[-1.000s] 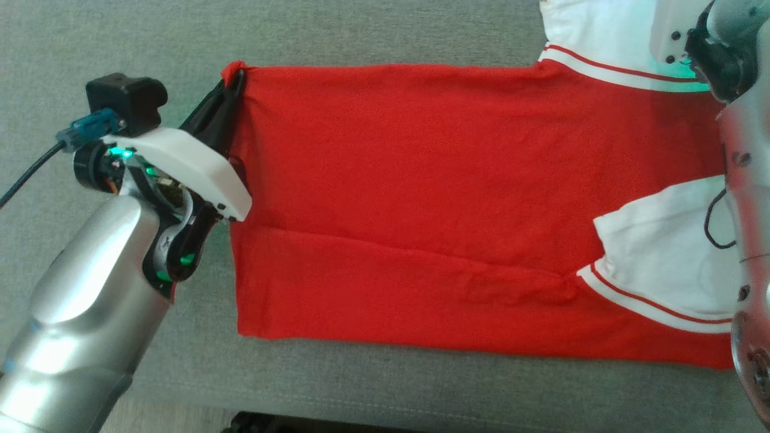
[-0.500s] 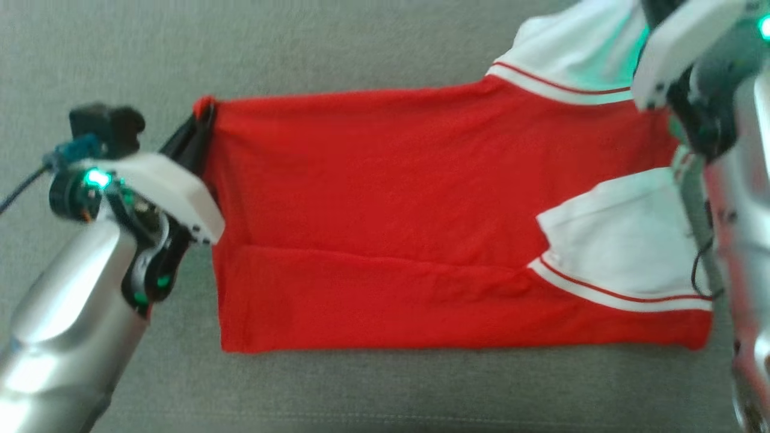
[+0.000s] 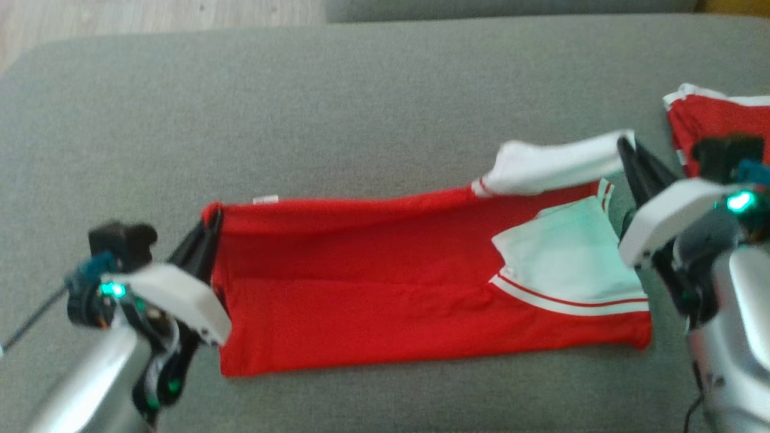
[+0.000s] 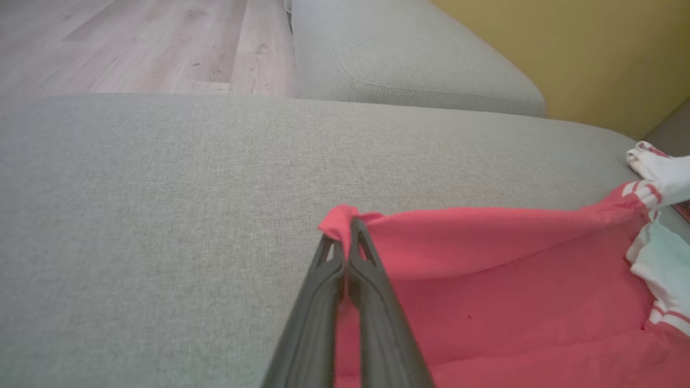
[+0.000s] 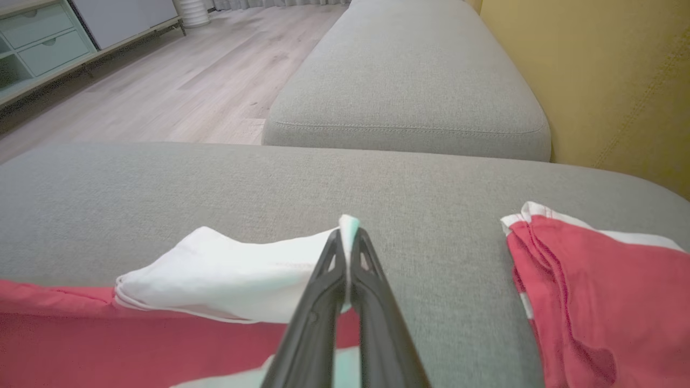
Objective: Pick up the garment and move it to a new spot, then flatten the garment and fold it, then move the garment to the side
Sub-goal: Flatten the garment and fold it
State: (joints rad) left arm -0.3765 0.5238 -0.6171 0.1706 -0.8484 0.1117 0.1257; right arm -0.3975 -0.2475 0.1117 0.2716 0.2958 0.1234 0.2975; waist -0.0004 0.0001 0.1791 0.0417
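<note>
Both slim dark jaws pinched the oblong red-and-white garment (image 3: 361, 300) by its upper corners, mid-frame, on the coarse grey cushion (image 3: 361, 108).

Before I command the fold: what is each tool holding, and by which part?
Both hold the red garment: the left tool pinches its far red corner, and the right tool pinches the far white corner at the opposite end.

Left arm (image 3: 90, 379), right arm (image 3: 734, 319) outstretched, jaws clamped.
</note>
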